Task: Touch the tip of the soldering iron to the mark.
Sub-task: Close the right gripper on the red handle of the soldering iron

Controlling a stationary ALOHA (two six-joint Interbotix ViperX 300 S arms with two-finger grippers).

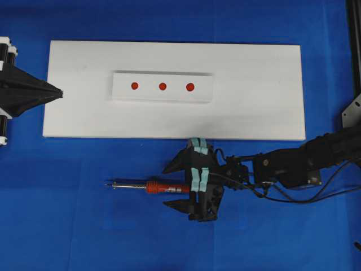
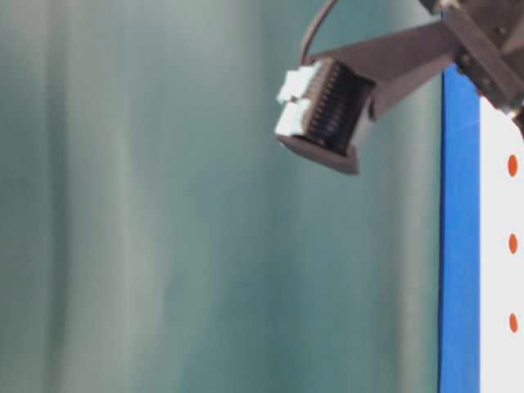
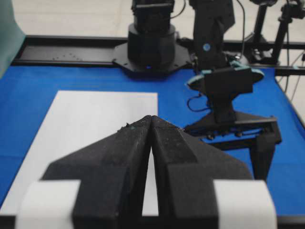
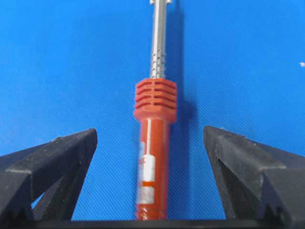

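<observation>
The soldering iron (image 1: 148, 186) lies flat on the blue cloth in front of the white board, its silver shaft and tip pointing left. My right gripper (image 1: 168, 187) is open and straddles the rear of its red-orange handle (image 4: 155, 157). One finger stands on each side of the handle, and neither touches it. Three red marks sit in a row on a small raised white plate (image 1: 163, 96); the middle mark (image 1: 162, 86) lies up and a little right of the iron's tip. My left gripper (image 1: 60, 93) is shut and empty at the board's left edge, its tips (image 3: 151, 117) pressed together.
The white board (image 1: 254, 96) covers the middle of the blue cloth. The right arm (image 1: 304, 161) reaches in from the right, trailing black cables. A black frame rail (image 1: 354, 45) runs along the right side. The red marks (image 2: 512, 243) also show at the table-level view's right edge.
</observation>
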